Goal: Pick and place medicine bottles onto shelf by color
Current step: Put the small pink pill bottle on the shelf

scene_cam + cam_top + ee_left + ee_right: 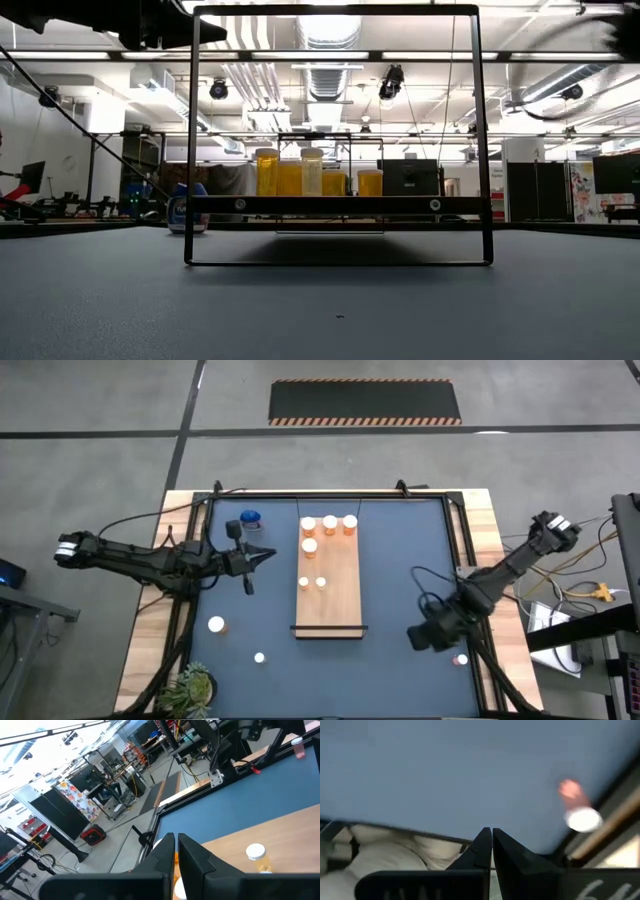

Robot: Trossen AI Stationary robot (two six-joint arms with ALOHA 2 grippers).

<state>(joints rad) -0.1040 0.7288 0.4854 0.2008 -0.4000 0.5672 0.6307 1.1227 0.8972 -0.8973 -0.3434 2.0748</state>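
Observation:
The shelf (330, 575) lies mid-table, a long wooden board with several orange medicine bottles standing at its far end (329, 523) and two small ones (312, 582) at its middle. They also show in the low view (267, 172). A blue bottle (250, 518) stands at the far left. Loose orange bottles stand at the near left (216, 625), (259, 657) and a pinkish red one at the near right (461, 659). My left gripper (268, 555) is shut and level, just left of the shelf. My right gripper (420, 638) is shut, slanting down beside the near-right bottle (577, 807).
A green plant (190, 688) sits at the near left corner. A black metal frame (190, 140) rims the table's far part. Bare blue mat (400, 550) lies between the shelf and the right arm.

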